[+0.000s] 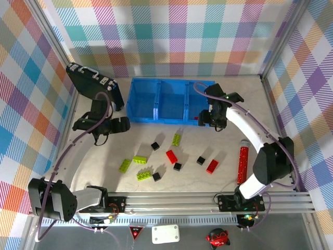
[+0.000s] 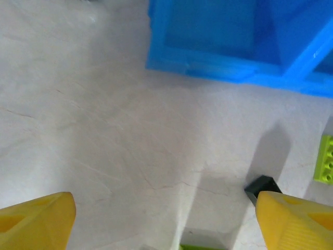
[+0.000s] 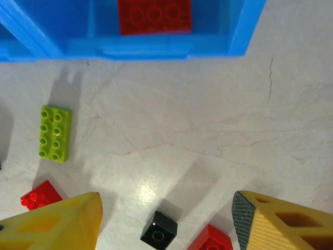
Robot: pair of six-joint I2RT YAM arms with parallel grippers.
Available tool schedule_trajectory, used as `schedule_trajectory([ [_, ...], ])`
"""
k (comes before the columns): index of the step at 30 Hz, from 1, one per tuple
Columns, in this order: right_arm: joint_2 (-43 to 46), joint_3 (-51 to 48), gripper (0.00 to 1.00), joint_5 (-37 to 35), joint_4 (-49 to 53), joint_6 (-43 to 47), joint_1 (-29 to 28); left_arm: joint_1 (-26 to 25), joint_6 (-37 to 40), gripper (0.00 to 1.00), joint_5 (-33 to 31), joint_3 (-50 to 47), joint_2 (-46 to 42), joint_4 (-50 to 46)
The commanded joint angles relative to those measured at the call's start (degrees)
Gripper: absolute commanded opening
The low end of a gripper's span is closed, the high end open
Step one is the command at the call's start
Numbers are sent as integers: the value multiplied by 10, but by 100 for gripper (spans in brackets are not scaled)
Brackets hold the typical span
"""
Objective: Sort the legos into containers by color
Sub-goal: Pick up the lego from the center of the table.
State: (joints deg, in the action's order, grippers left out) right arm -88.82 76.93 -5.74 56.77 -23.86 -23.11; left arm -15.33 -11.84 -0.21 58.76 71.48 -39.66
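Note:
Lime-green, red and black legos lie scattered on the table, among them a green brick [image 1: 176, 139], a red brick [image 1: 171, 156] and a black cube [image 1: 155, 146]. Behind them stand the containers, one blue bin [image 1: 157, 100] with three compartments. One red brick [image 3: 154, 15] lies in the right compartment. My left gripper [image 1: 124, 124] hovers open left of the bin's front, its yellow fingers [image 2: 294, 224] wide apart over bare table, a black cube [image 2: 261, 186] beside the right finger. My right gripper [image 1: 204, 121] is open in front of the right compartment, above a black cube [image 3: 158, 230] and a red brick [image 3: 210, 240].
A black case [image 1: 93, 86] with metal latches stands at the back left, close to my left arm. A long red stick [image 1: 243, 164] lies at the right of the table. Checked walls close in both sides and the back.

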Motion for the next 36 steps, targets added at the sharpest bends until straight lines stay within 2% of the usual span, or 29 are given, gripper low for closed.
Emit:
schedule_trajectory([
  [1, 24, -26, 68, 20, -15, -12, -1, -49, -45, 89, -27, 9, 21, -31],
  [9, 43, -69, 67, 23, -23, -11, -1, -130, -95, 86, -15, -15, 53, -45],
  [17, 47, -93, 67, 28, -33, -14, -1, -170, -109, 85, 0, -19, 86, -34],
  [23, 54, -105, 68, 19, -32, -18, -1, -212, -141, 82, -34, 47, 174, -32],
  [30, 68, -109, 67, 10, -24, -16, -1, -249, -229, 80, -89, 95, 248, -25],
  [36, 72, -108, 67, 9, -20, -14, -1, -260, -312, 76, -105, 122, 296, -36],
])
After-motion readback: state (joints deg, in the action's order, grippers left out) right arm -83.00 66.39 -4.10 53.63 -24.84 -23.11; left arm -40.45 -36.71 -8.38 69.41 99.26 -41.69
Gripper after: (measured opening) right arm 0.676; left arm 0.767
